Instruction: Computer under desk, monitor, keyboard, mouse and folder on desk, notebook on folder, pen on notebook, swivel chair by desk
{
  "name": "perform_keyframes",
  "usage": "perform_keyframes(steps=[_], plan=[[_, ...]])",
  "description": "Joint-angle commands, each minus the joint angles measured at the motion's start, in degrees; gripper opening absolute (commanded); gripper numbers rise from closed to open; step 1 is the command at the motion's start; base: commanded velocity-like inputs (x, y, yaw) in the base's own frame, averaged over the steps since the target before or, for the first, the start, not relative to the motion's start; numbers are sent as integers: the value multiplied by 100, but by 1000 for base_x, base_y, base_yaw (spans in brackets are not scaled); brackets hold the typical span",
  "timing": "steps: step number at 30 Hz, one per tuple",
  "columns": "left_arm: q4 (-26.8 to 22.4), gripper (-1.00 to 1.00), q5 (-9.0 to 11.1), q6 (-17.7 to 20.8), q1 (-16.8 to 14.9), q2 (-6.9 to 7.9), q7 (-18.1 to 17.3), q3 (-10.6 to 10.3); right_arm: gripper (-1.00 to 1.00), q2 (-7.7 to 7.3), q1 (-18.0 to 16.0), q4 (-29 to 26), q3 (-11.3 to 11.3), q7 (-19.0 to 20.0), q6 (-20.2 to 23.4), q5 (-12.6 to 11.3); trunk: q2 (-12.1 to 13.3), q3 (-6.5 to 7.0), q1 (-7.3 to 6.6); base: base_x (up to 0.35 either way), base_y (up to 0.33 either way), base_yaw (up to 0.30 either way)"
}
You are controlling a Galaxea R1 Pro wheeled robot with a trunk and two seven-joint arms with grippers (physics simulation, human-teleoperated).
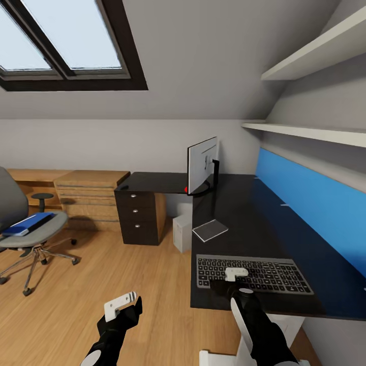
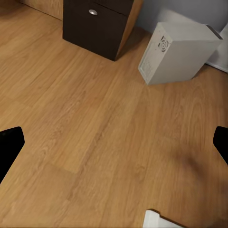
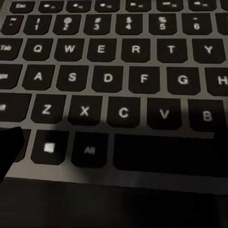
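The dark grey keyboard (image 1: 253,274) lies near the front edge of the black desk (image 1: 239,203). My right gripper (image 1: 235,275) hovers open just over its front row of keys (image 3: 123,114). Behind it a thin notebook (image 1: 210,230) lies flat, and the monitor (image 1: 203,165) stands edge-on at the desk's corner. Under the desk stands the pale computer (image 1: 182,233) (image 2: 178,52). The swivel chair (image 1: 35,236) is at the left with the blue folder (image 1: 28,223) on its seat. My left gripper (image 1: 122,303) hangs open over the floor. I cannot make out the pen.
A dark drawer unit (image 1: 136,216) (image 2: 97,26) holds up the desk's left wing, with light oak drawers (image 1: 89,195) to the left of it. White shelves (image 1: 310,133) jut out above the blue back panel (image 1: 310,203). Wood floor (image 1: 101,264) lies between chair and desk.
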Motion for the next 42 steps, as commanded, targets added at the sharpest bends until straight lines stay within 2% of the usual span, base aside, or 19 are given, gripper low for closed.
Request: perform_keyframes(steps=[1,16,20,21,35,40,42], plan=[[-10,100,31,17,-2,4,37,-9,100,-1,-2,-7,11,-30,32,-8,-3,-5,0,9,0,0],[-10,100,32,26,-5,-1,37,-11,100,-9,-2,-59,4,-33,24,-8,-3,-5,0,62,0,0],[-5,100,32,26,-5,-1,37,-11,100,-15,-2,-223,3,-37,23,-8,-3,-5,0,3,-1,0],[19,100,32,25,-3,-2,37,-11,100,-35,3,-459,3,-38,23,-8,-3,-5,0,116,-101,0],[33,100,32,26,-5,-1,37,-10,100,-159,7,-749,-17,-35,17,-8,-3,-5,0,57,-65,0],[33,100,32,27,-2,4,37,-9,100,-269,7,-778,-212,-28,22,-8,-3,-5,0,2,-207,0],[34,100,32,27,-3,5,37,-9,100,-352,7,-784,-396,-25,22,-8,-3,-5,0,1,-271,0]])
